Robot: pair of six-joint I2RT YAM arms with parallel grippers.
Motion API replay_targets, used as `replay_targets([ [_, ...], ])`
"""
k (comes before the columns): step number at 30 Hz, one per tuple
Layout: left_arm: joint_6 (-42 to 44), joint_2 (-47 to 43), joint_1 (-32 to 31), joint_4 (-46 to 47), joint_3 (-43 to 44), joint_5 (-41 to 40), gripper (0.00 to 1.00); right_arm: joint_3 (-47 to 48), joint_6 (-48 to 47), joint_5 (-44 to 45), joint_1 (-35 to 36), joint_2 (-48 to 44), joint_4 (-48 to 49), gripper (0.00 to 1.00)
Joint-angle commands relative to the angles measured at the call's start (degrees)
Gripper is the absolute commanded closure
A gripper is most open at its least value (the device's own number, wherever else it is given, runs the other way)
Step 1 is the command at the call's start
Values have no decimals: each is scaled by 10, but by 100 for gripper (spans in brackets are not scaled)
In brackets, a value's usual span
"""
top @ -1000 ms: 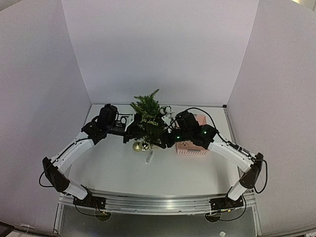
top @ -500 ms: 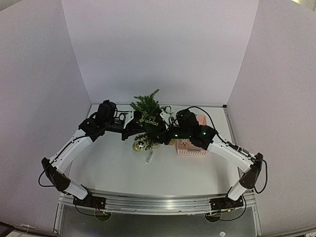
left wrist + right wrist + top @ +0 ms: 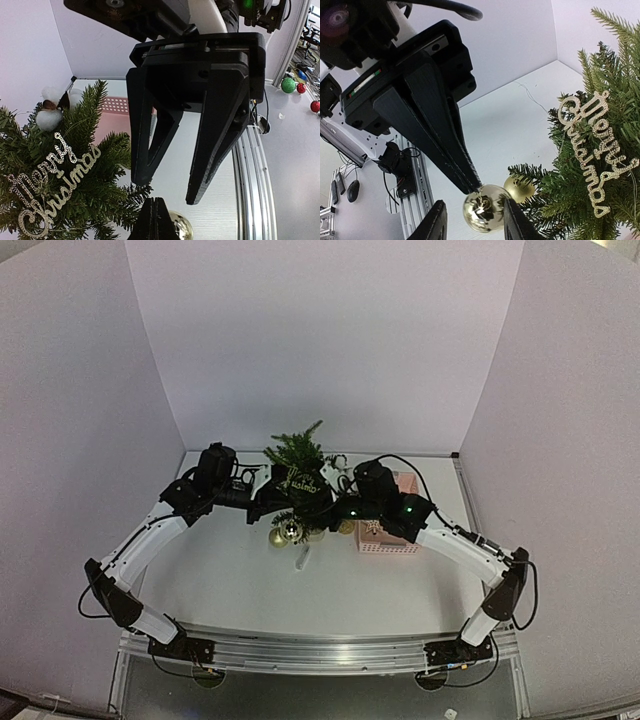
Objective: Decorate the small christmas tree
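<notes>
Readable in both wrist views: "Merry Christmas", a glittery pale script sign hung on the miniature dark green fir tree, toward the back of the white bench, just left of a pink perforated basket. Only from the right wrist: left hand pinched together, tips at the cap of a shiny gold ball bauble; only from the left wrist: right hand with fingers apart, a white cotton-boll ornament high in the tree, a green ball past the bench's rail edge. Open bench in front of the tree.
</notes>
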Motion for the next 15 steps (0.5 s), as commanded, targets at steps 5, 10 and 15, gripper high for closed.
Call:
replay_targets([
  [5,-4,2,-2,4,26,6,100,27,-15,-6,1,34,17,66],
  [10,-5,1,-2,4,23,4,100,28,-17,-3,1,35,20,74],
  [15,-3,1,-2,4,23,5,100,26,-16,0,1,35,24,79],
])
